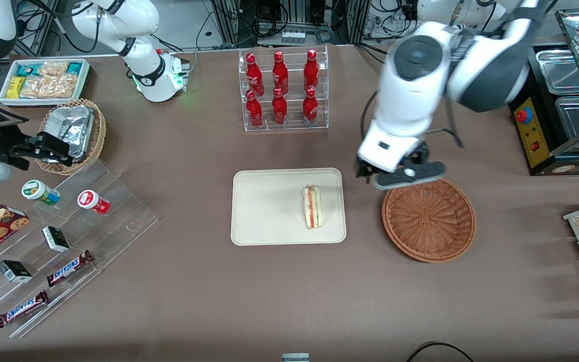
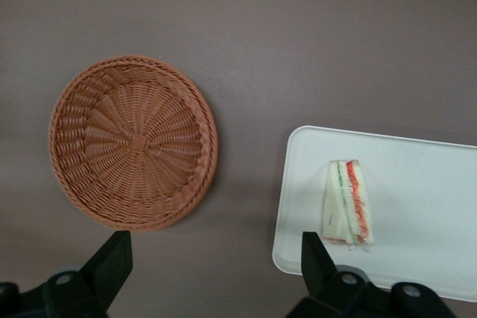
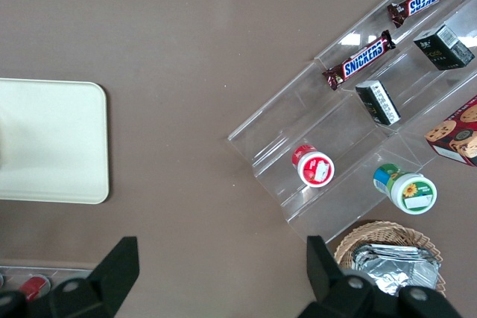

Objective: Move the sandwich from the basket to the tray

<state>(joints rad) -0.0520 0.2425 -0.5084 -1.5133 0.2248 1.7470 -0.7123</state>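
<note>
The sandwich, a white-bread wedge with red and green layers, lies on the cream tray, near the tray's edge that faces the basket. The reddish-brown wicker basket stands beside the tray, toward the working arm's end of the table, with nothing in it. My left gripper hangs well above the table, over the strip between basket and tray. It is open, nothing between its black fingers.
A clear rack of red bottles stands farther from the front camera than the tray. A clear stepped display with snack bars and cups, a tan basket of foil packets and a white bin lie toward the parked arm's end.
</note>
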